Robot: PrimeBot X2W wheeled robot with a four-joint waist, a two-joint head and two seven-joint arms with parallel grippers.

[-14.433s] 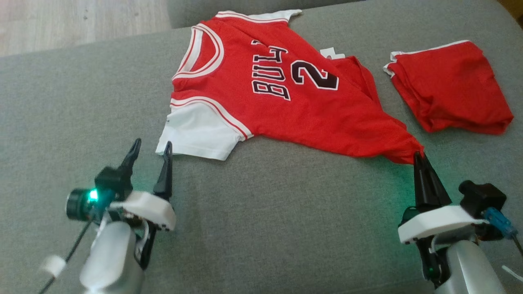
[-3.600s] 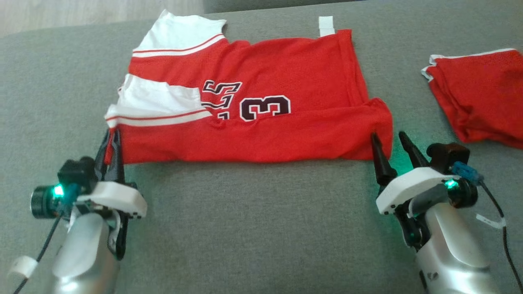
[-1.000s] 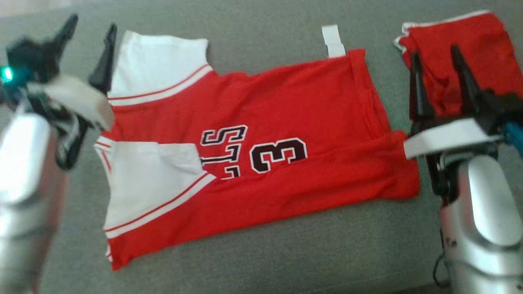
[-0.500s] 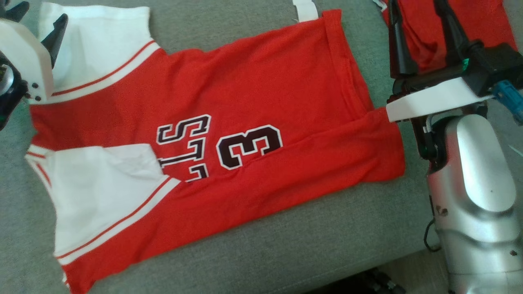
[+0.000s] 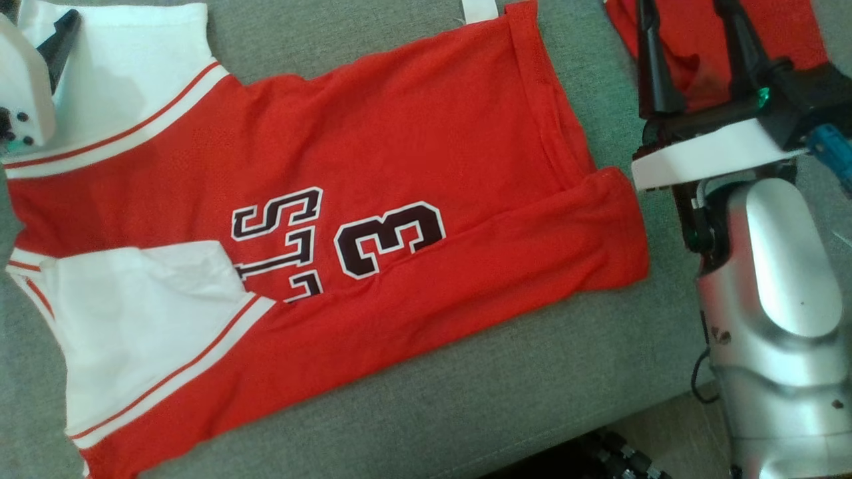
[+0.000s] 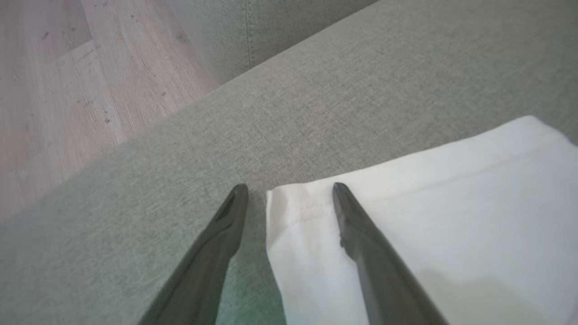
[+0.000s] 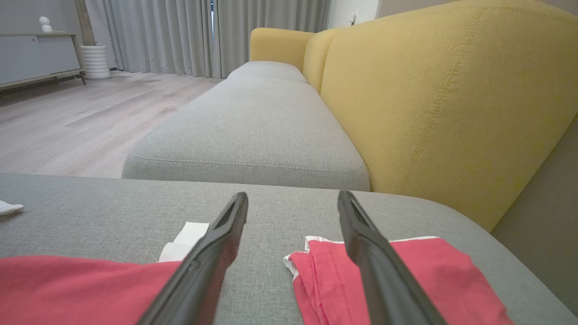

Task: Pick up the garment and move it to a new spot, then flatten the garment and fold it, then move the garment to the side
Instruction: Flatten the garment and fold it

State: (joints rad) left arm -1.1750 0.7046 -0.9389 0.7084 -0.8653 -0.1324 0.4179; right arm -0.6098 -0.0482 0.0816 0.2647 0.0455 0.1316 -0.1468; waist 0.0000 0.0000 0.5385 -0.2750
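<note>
- The left gripper (image 6: 290, 187) stood spread open and held nothing. Its fingers straddled a corner of the white sleeve (image 6: 429, 216) of the red jersey (image 5: 399, 146), one over the cloth and the other over the bare grey cushion (image 6: 361, 90). Whether either tip touched the surface could not be told.
- The right gripper (image 7: 292, 195) was likewise parted wide and empty. It hung over the gap between the jersey's hem end and a second red garment (image 7: 406, 271).
- The jersey lay flat on the cushion, its near long edge folded up over the body and covering part of the lettering beside the number 3.
- The second red garment lay folded on the same cushion, near the jersey's hem but apart from it.
</note>
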